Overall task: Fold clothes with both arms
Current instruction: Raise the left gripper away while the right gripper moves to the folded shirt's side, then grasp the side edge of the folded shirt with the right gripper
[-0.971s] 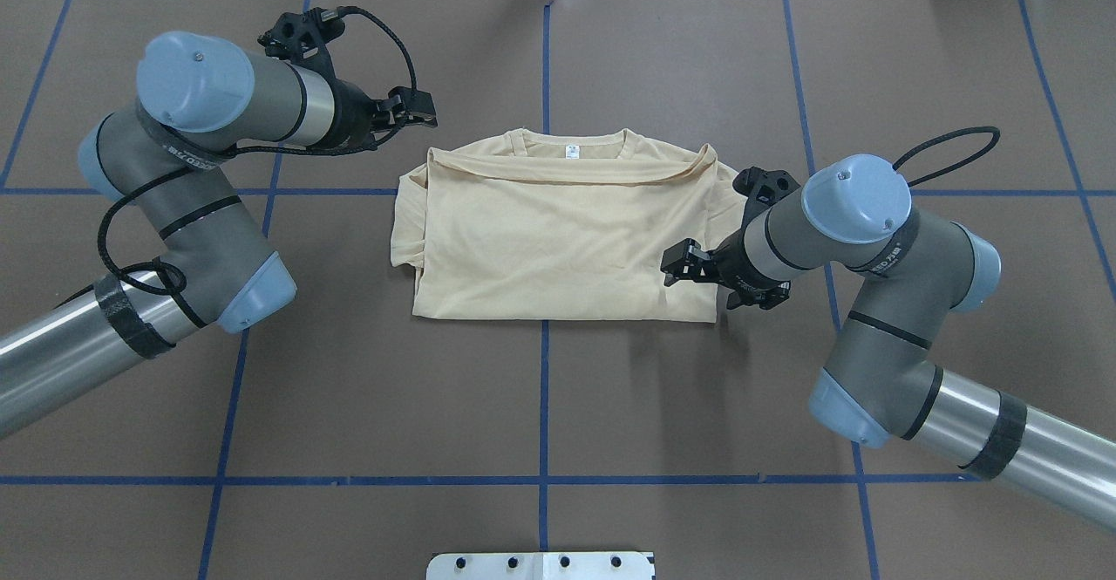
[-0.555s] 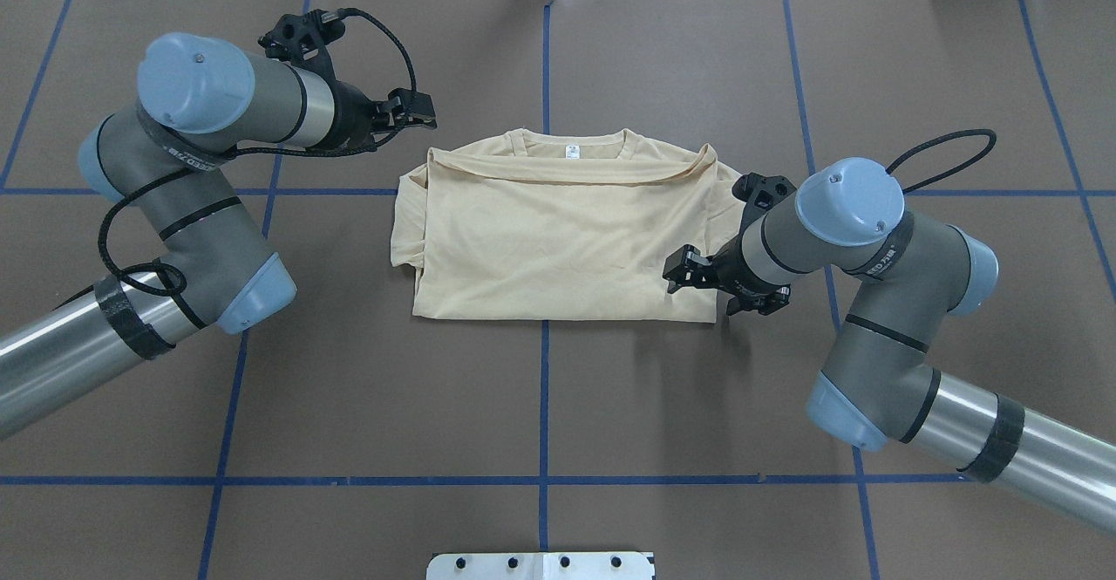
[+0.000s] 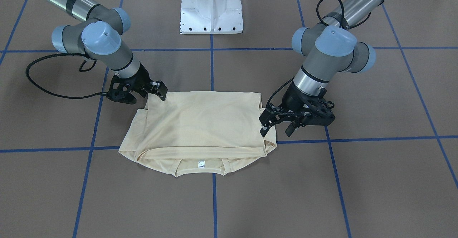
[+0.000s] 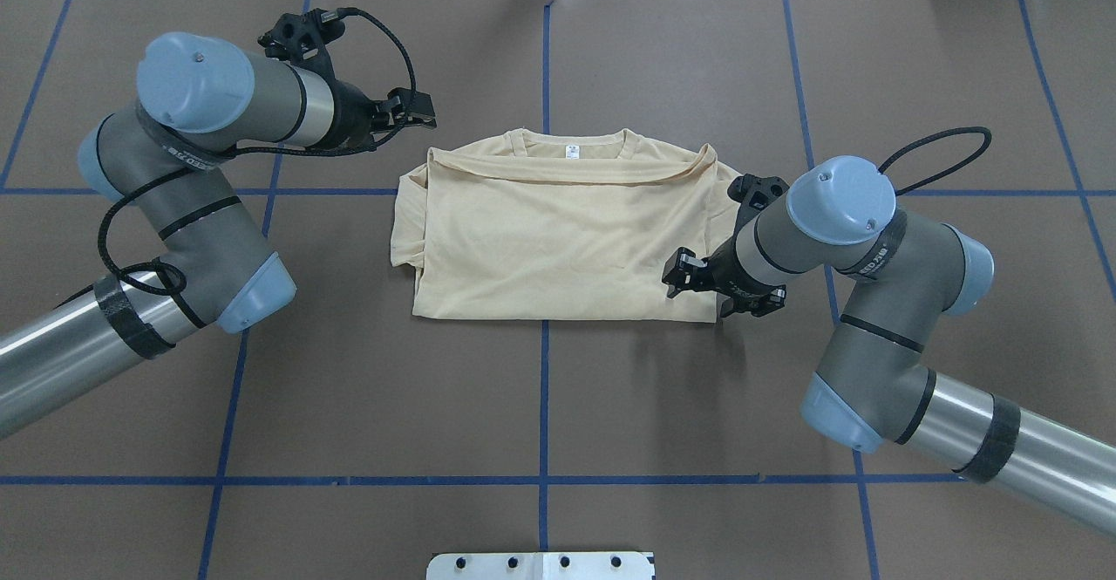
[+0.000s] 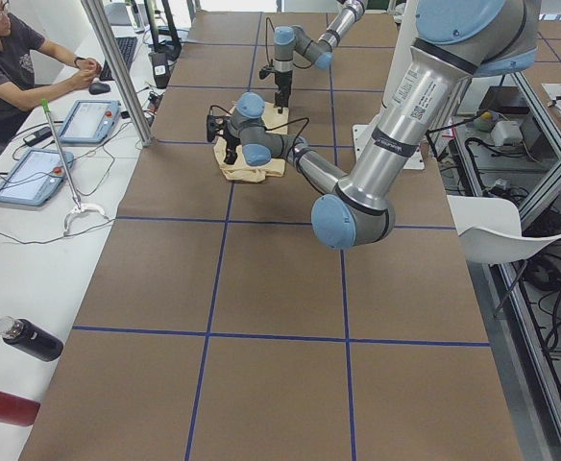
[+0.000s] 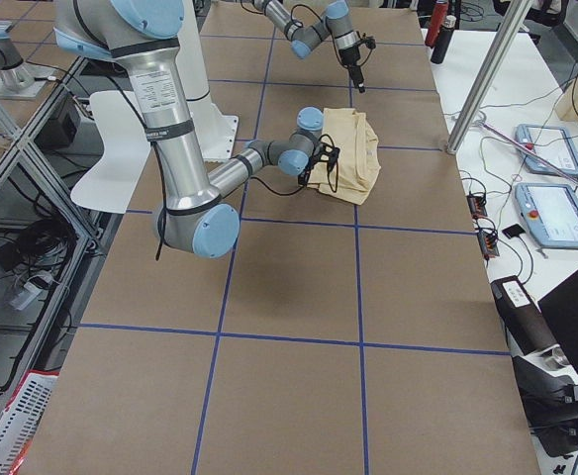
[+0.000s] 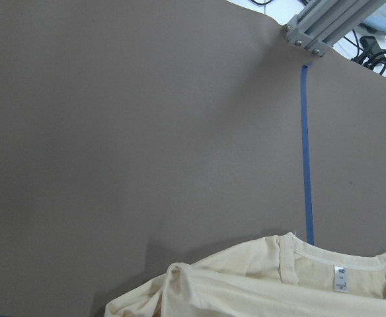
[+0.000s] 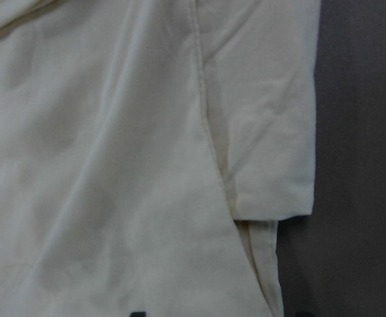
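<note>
R hand (image 4: pixel 682 271) over folded plain cream shirt (image 4: pixel 558 240).

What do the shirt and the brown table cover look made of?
Shirt: soft, matte knit fabric, probably cotton jersey. It drapes limply, wrinkles, and shows stitched hems in the right wrist view. Table cover: flat, matte brown sheet with no glare, possibly paper or a felt-like mat. The views don't settle which.
</note>
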`<state>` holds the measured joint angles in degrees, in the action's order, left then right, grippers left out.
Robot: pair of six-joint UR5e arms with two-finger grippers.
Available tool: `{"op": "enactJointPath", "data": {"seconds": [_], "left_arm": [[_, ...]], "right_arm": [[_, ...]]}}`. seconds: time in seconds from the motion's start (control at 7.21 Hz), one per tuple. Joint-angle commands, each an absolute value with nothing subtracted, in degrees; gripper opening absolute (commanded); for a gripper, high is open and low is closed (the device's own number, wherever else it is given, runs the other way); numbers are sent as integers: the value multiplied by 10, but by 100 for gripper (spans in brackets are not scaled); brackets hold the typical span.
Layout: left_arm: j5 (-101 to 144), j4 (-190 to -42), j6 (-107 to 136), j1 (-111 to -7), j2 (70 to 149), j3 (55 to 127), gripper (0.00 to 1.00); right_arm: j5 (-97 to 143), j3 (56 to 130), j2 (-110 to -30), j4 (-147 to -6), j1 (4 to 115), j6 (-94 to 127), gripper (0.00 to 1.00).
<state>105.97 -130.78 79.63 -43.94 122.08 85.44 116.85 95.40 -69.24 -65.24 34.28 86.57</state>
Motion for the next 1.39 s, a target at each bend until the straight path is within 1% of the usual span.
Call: {"op": "enactJointPath", "data": {"seconds": [0.0,0.14,0.42,0.55,0.83,1.25], "left_arm": [[1060,-1308,796,-444,1221,856,100],[1060,-1308,796,-444,1221,857,100],[1060,-1308,796,-444,1221,857,100],[1060,-1308,796,-445,1221,857,100],[1060,-1308,796,-445,1221,857,100],[1060,-1308,796,-446,1221,857,100]], "right_arm": [[1170,953,-693,-654,343,866,82],[1170,951,-692,-655,340,866,82],[1170,951,-692,-659,339,866,86],[1170,954,-689,-676,338,866,86],[1170,952,-684,-684,337,866,82],[1169,950,-683,-690,335,866,82]]}}
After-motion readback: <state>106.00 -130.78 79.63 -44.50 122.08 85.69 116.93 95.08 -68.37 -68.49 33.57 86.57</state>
